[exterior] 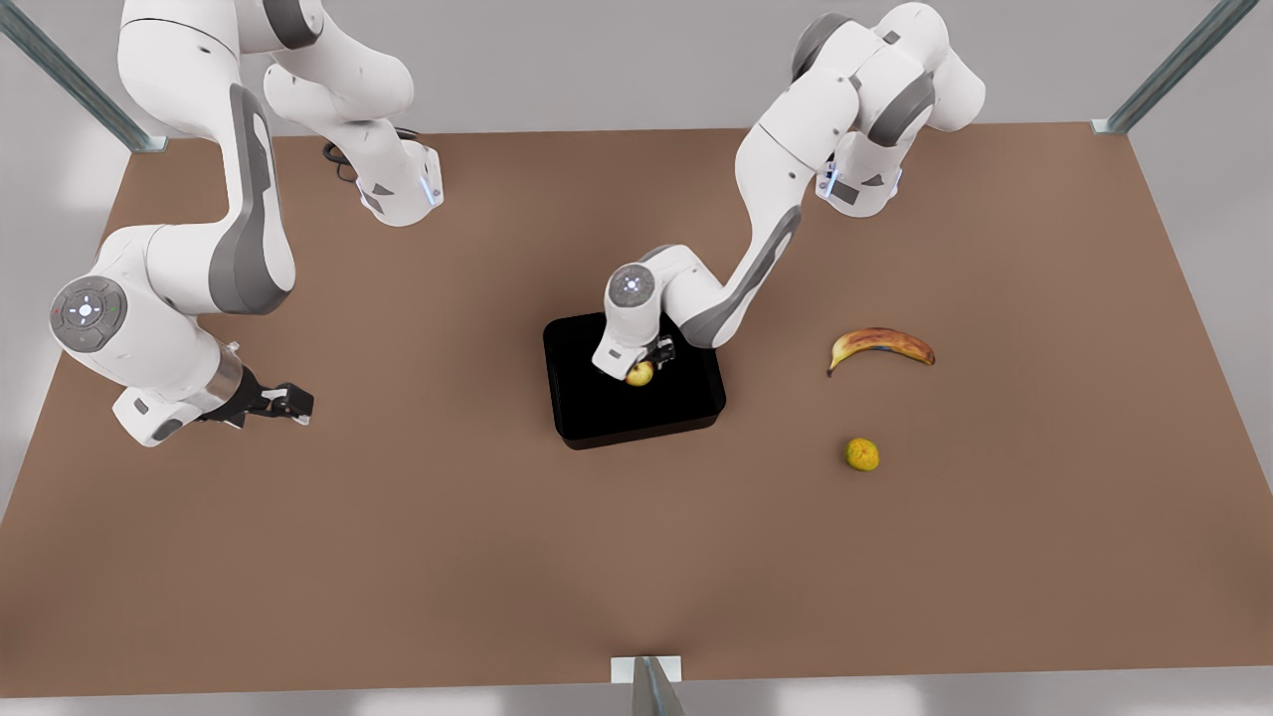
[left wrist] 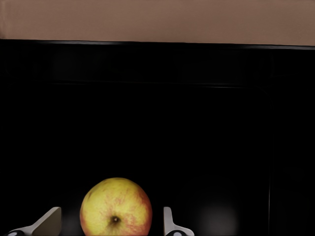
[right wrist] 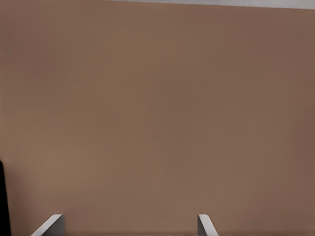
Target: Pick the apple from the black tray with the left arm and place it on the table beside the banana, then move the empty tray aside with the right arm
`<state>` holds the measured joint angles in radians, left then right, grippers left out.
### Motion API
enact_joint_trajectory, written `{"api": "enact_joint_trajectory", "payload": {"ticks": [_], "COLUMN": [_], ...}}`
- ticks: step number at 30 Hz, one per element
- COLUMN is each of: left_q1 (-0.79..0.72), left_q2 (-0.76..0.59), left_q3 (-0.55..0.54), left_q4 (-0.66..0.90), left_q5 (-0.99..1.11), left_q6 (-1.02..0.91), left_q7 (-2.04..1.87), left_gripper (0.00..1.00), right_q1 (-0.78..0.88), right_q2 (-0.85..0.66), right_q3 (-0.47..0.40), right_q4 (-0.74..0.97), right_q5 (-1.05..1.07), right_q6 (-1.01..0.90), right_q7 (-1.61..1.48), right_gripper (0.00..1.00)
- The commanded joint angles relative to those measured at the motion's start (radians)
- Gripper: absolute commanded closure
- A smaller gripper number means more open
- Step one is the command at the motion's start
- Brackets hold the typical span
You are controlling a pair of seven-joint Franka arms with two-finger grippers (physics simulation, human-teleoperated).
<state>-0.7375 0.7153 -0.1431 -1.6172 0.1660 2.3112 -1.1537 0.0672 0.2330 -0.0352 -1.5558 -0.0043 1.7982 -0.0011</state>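
Observation:
The apple [exterior: 639, 374], yellow with a red blush, lies inside the black tray [exterior: 597, 418] in the middle of the table [exterior: 448, 557]. My left gripper [exterior: 648, 364] reaches down into the tray from the front view's right. In the left wrist view the apple [left wrist: 116, 206] sits between the open left gripper's [left wrist: 110, 223] fingers, with a small gap on each side, above the tray floor [left wrist: 162, 123]. The banana [exterior: 881, 346] lies to the front view's right of the tray. My right gripper [exterior: 290, 403] waits open high over the table at the front view's left, its fingertips [right wrist: 53, 223] over bare brown tabletop.
A bumpy yellow-green round fruit [exterior: 862, 453] lies on the table below the banana in the front view. Metal legs stand at the table's corners [exterior: 1144, 109]. Bare tabletop stretches between the tray and the banana and along the near edge.

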Motion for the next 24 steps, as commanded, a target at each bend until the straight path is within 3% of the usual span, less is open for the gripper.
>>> {"api": "enact_joint_trajectory", "payload": {"ticks": [1,12,14,17,21,24], "left_q1": [0.001,-0.003,-0.003,-0.003,0.052,0.253], "left_q2": [-0.002,0.041,0.041,0.036,-0.071,-0.195], "left_q3": [0.0,-0.001,-0.001,-0.001,-0.004,-0.007], "left_q4": [-0.006,-0.033,-0.033,-0.032,-0.021,-0.023], "left_q5": [0.024,0.036,0.036,0.036,0.027,-0.074], "left_q6": [0.017,0.085,0.083,0.073,-0.108,-0.349], "left_q7": [-0.264,-0.27,-0.273,-0.273,-0.155,0.274], "left_gripper": [0.0,0.0,0.3,0.32,0.3,0.3], "right_q1": [0.0,0.0,-0.001,0.0,0.0,0.0], "right_q2": [-0.001,0.0,-0.001,-0.001,-0.001,-0.001], "right_q3": [0.0,0.0,0.0,0.0,0.0,0.0], "right_q4": [0.0,0.0,0.0,0.0,0.0,0.002], "right_q5": [0.0,0.003,0.003,0.001,0.001,0.007], "right_q6": [0.0,0.0,0.0,0.0,0.0,0.0], "right_q7": [0.016,0.016,0.016,0.016,0.016,0.019], "right_gripper": [0.0,0.0,0.0,0.0,0.0,0.0]}}
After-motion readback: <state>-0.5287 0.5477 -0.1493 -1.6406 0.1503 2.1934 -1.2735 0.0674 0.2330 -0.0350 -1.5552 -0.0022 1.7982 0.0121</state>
